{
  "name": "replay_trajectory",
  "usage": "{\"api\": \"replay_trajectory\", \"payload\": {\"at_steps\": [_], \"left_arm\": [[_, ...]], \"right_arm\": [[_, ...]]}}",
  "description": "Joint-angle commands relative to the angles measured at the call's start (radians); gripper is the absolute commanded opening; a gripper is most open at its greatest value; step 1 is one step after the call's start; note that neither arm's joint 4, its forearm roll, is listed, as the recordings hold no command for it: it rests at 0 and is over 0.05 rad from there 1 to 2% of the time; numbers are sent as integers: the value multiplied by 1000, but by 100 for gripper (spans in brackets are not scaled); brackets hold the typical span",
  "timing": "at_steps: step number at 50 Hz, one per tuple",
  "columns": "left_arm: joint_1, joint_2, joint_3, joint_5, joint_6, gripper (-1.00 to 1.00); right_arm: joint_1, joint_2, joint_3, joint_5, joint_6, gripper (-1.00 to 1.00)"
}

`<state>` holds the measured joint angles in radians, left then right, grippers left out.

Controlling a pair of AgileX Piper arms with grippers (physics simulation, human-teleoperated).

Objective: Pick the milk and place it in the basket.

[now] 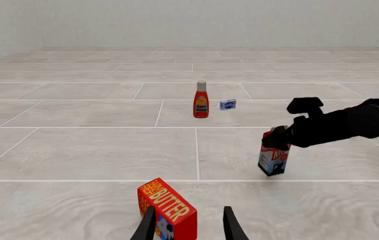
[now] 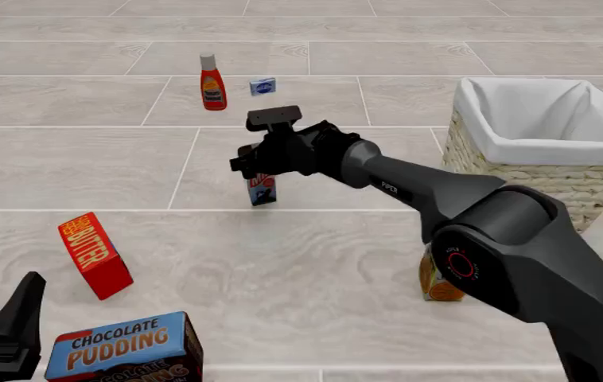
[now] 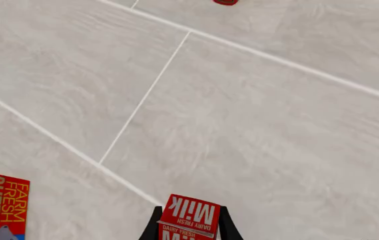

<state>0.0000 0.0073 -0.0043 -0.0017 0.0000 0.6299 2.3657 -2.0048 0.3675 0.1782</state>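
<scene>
The milk (image 2: 263, 190), a slim carton with a red top and a blue and white base, is near the middle of the floor and leans slightly. My right gripper (image 2: 256, 165) is shut on its red top; in the right wrist view the milk (image 3: 189, 216) sits between the two fingers. From the left wrist the milk (image 1: 273, 161) shows tilted under the right gripper (image 1: 277, 140). The basket (image 2: 514, 171), woven wicker with a white lining, stands at the right. My left gripper (image 2: 13, 322) is open at the near left, with nothing in it.
A red butter box (image 2: 95, 255) stands just in front of the left gripper (image 1: 189, 216). A chocolate pudding box (image 2: 121, 347) lies at the near left. A red sauce bottle (image 2: 212, 81) and a small blue box (image 2: 263, 86) stand far back. An orange carton (image 2: 437, 280) is half hidden behind the right arm.
</scene>
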Motion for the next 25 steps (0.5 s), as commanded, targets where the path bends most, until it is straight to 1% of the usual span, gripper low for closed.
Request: {"api": "replay_trajectory", "payload": {"at_steps": [1, 8, 15, 16, 18, 22, 25], "left_arm": [[0, 0, 0, 0, 0, 100], [0, 0, 0, 0, 0, 100], [0, 0, 0, 0, 0, 100], [0, 0, 0, 0, 0, 100], [0, 0, 0, 0, 0, 100], [0, 0, 0, 0, 0, 100], [0, 0, 0, 0, 0, 100]], "right_arm": [[-16, -148, 69, -24, -47, -100], [-24, -254, 135, -39, -74, -100], [-18, -349, 204, -59, -84, -100], [-26, -375, 219, -61, -98, -100], [-22, -400, 227, -57, -99, -100], [-33, -462, 260, -66, -100, -100], [-54, -511, 288, -73, -117, -100]]}}
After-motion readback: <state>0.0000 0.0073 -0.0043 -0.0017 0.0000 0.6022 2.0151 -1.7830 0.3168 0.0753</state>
